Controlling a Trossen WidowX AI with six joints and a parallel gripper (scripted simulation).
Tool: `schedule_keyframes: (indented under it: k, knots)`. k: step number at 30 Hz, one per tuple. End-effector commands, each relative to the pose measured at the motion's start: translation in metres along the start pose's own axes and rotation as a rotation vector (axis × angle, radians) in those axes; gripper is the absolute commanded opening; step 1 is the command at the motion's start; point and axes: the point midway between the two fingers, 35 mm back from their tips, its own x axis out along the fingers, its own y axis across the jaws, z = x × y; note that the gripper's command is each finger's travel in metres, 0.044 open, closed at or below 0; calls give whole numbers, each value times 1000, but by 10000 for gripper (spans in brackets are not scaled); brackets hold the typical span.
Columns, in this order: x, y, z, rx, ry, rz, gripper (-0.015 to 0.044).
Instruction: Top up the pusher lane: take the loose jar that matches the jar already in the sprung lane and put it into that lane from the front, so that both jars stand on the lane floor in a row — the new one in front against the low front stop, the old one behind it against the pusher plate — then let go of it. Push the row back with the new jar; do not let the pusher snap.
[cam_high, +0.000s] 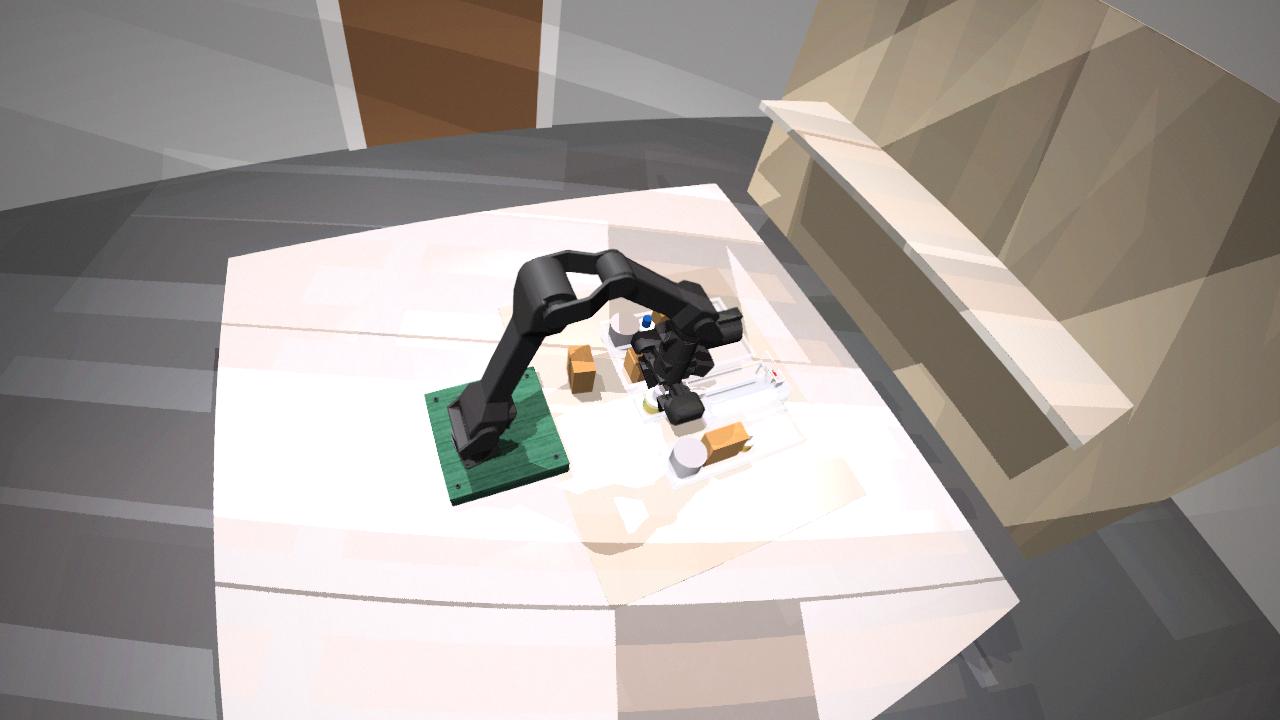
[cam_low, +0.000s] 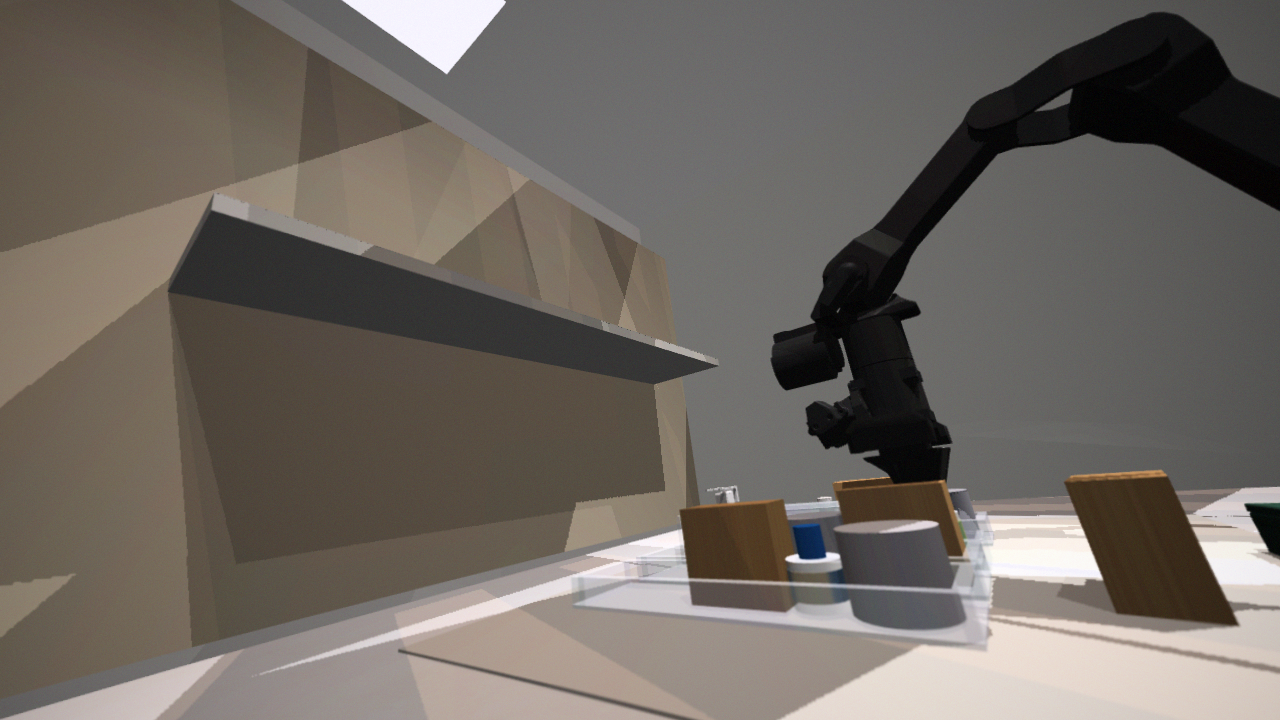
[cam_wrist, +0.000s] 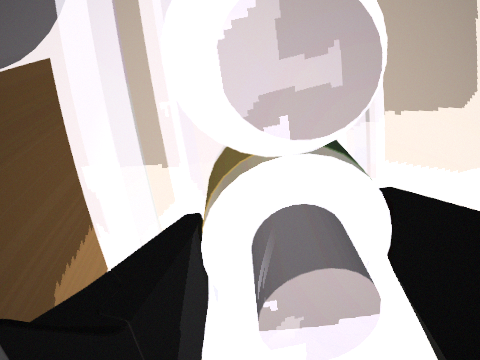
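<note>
My gripper (cam_high: 660, 390) (cam_wrist: 291, 218) is shut on a jar (cam_wrist: 300, 175) with a white lid, a grey knob and an olive and green band. The held jar is at the front end of the clear sprung lane (cam_wrist: 102, 100). The lane jar (cam_wrist: 300, 70) is right behind it, its pale round top overlapping the held jar's side in the wrist view. In the top view an olive-banded jar (cam_high: 650, 404) shows beside my gripper. In the exterior view a wooden block hides my fingertips. The pusher plate, the front stop and the held jar's base are hidden or washed out; any gap below it cannot be told.
A wooden block (cam_wrist: 40, 175) stands close to my left finger. Side trays hold grey cylinders (cam_high: 688, 455) (cam_low: 899, 573), wooden blocks (cam_high: 725, 443) (cam_low: 736, 555) and a blue-capped jar (cam_high: 646, 322) (cam_low: 814, 577). A separate wooden block (cam_high: 580, 368) (cam_low: 1150, 546) stands between trays and base.
</note>
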Motion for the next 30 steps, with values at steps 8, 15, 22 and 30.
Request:
schedule_keyframes:
  k: [8,15,22,30]
  knots:
    - [0,0,3,-2,-21,2,0]
    - [0,0,2,-2,-21,2,0]
    - [0,0,0,-2,-21,2,0]
    - [0,0,-1,-2,-21,2,0]
